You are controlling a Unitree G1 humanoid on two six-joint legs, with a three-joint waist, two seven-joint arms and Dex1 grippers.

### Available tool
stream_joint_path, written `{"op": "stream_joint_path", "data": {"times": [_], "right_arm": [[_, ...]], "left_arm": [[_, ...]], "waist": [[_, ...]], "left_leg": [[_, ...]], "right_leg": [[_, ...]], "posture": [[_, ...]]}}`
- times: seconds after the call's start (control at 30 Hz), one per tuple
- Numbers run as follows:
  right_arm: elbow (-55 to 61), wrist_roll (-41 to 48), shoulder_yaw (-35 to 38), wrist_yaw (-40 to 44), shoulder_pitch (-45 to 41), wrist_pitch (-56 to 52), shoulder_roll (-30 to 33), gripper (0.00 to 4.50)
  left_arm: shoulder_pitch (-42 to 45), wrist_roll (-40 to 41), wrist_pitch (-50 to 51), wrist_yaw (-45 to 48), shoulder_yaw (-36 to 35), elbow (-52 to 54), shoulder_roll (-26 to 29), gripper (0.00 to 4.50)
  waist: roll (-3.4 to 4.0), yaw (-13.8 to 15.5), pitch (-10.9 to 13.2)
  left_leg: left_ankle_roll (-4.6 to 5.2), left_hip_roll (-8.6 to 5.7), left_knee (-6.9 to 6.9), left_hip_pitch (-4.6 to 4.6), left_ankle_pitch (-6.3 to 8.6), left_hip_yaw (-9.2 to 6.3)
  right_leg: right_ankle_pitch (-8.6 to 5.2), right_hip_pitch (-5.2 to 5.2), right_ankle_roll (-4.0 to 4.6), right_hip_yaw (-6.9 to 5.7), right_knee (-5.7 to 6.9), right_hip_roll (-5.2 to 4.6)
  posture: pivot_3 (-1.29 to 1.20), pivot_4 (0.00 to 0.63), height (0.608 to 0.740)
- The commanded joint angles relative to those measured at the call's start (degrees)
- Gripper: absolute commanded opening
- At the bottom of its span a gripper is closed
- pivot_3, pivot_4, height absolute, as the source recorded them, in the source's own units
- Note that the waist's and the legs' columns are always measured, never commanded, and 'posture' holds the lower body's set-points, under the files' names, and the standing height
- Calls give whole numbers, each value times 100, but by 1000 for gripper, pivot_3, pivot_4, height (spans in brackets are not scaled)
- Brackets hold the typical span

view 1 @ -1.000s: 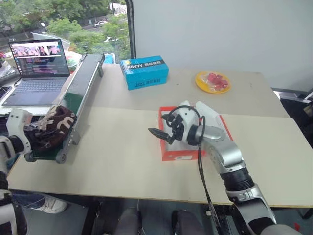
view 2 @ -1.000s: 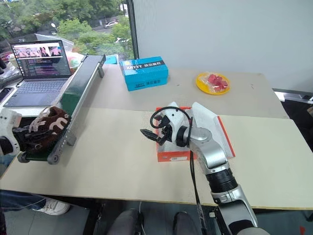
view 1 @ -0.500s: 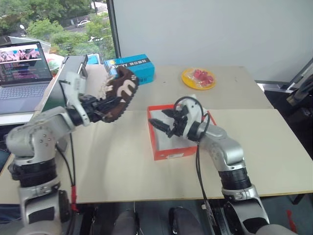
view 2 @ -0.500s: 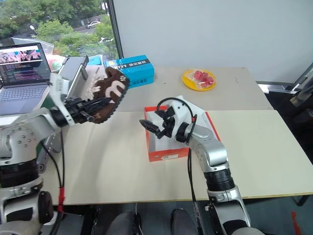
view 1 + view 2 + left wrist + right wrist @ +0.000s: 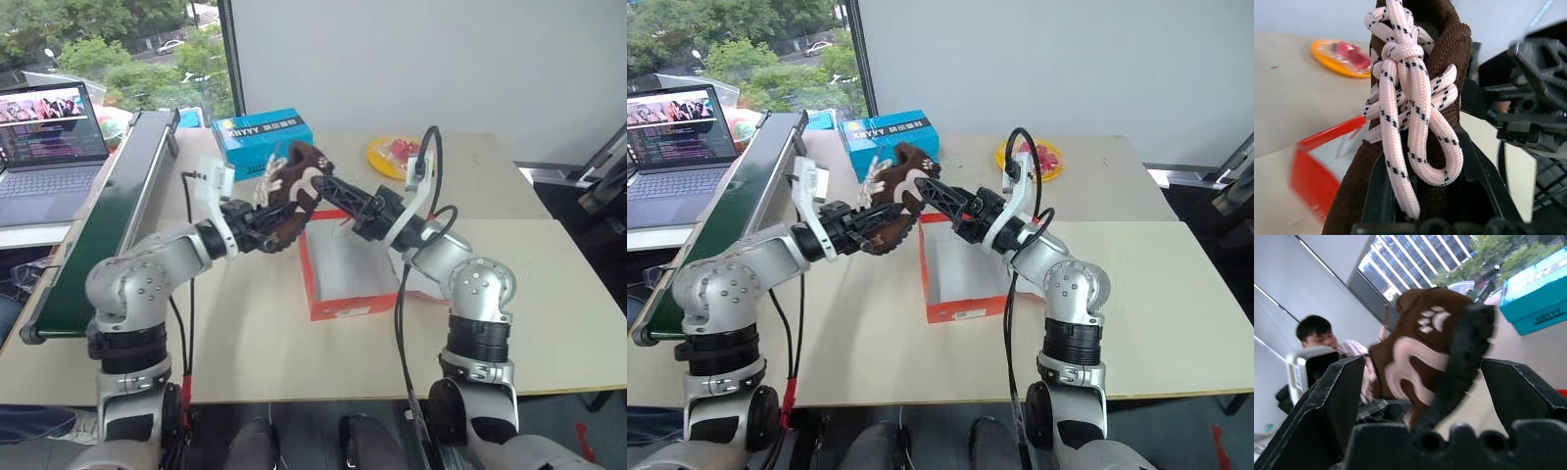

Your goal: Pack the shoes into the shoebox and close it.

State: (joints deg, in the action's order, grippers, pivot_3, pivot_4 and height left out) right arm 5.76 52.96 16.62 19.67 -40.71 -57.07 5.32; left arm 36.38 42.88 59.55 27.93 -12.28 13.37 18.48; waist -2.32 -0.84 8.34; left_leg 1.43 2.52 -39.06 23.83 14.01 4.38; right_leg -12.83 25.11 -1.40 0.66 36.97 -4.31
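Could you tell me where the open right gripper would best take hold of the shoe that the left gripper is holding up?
Probably across the heel end of the shoe, coming from the robot's right: the left gripper grips the laced side, while the right gripper already straddles the sole edge.

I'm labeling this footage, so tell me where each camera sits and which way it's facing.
Left and right eye views: on the head, looking forward and down at the table, shoebox and both arms.
Left wrist view: along the left end effector, shut on the shoe.
Right wrist view: between the open right end effector's fingers at the same shoe.
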Motion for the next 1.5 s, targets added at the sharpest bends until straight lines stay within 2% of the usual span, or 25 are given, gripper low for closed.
{"op": "stream_joint_path", "data": {"times": [0.03,0.17,0.27,0.47,0.53,0.57,0.67,0.77,0.8,0.93,1.1,1.17,1.3,1.5], "right_arm": [[295,299,7,-155,-125,-119,93,4500],[117,426,96,-427,-181,-88,48,4500],[-6,523,195,-562,-232,11,32,3694],[-81,636,238,-680,-322,138,14,1662],[-108,616,245,-727,-357,176,12,1117],[-137,596,259,-776,-385,197,9,935],[-238,535,305,-879,-525,202,129,484],[-386,510,326,-962,-744,46,393,425],[-451,427,273,-982,-811,-39,536,420],[-1131,-231,-126,-976,-1222,-317,1305,404],[-1891,-1562,-1649,-325,-1666,-512,2261,404],[-2334,-1914,-2052,-124,-1858,-637,2355,404],[-3148,-2253,-2259,506,-2035,-535,2364,404],[-4249,-3377,-3340,1512,-2070,57,2379,404]], "left_arm": [[291,142,-250,-46,167,176,-226,442],[276,101,-263,72,364,185,-167,442],[327,179,-235,46,336,163,-145,431],[329,225,-150,-46,290,205,-86,431],[288,521,98,71,161,195,-15,1313],[214,543,124,276,244,293,156,1585],[128,169,-134,36,165,171,378,2739],[56,208,-71,-22,-155,-91,596,3776],[2,226,-47,38,-177,-91,695,3855],[-298,133,-81,-10,-163,12,920,3855],[-713,282,-120,-162,-122,472,789,3855],[-822,240,-152,-233,-85,545,741,3855],[-1040,-9,-315,-284,128,573,758,3855],[-1089,-111,-453,-259,254,535,681,3855]], "waist": [[1,2,0],[1,-20,0],[2,-24,1],[3,-9,2],[3,-13,2],[3,-22,2],[8,-27,5],[10,-18,7],[12,-18,8],[13,-20,8],[11,-13,10],[12,-15,11],[11,-17,11],[12,-14,11]], "left_leg": [[0,-1,0,0,0,0],[0,-1,0,0,0,0],[0,0,2,-1,0,0],[1,-1,2,0,0,0],[1,-1,2,0,0,0],[1,0,2,0,0,0],[1,2,4,0,0,0],[1,-1,3,0,-1,0],[1,-1,3,0,-1,0],[1,-1,8,0,0,4],[2,-1,8,1,0,13],[2,-1,9,1,0,13],[1,-1,9,1,0,14],[1,-2,8,1,0,15]], "right_leg": [[0,0,0,0,-9,0],[0,0,0,1,-20,2],[0,1,0,3,-21,4],[0,0,0,3,-21,2],[0,0,0,2,-21,2],[0,0,0,3,-21,3],[0,2,0,3,-20,6],[0,1,0,3,-21,1],[0,2,0,3,-21,2],[0,2,-1,3,-21,1],[-1,3,0,7,-33,0],[-1,6,0,10,-33,0],[-1,5,0,11,-34,1],[-1,6,0,10,-33,0]], "posture": [[0,150,740],[0,150,740],[0,150,740],[0,150,740],[0,150,740],[0,150,740],[0,150,740],[0,150,740],[0,150,740],[0,150,740],[0,150,740],[0,150,740],[0,150,740],[0,150,740]]}}
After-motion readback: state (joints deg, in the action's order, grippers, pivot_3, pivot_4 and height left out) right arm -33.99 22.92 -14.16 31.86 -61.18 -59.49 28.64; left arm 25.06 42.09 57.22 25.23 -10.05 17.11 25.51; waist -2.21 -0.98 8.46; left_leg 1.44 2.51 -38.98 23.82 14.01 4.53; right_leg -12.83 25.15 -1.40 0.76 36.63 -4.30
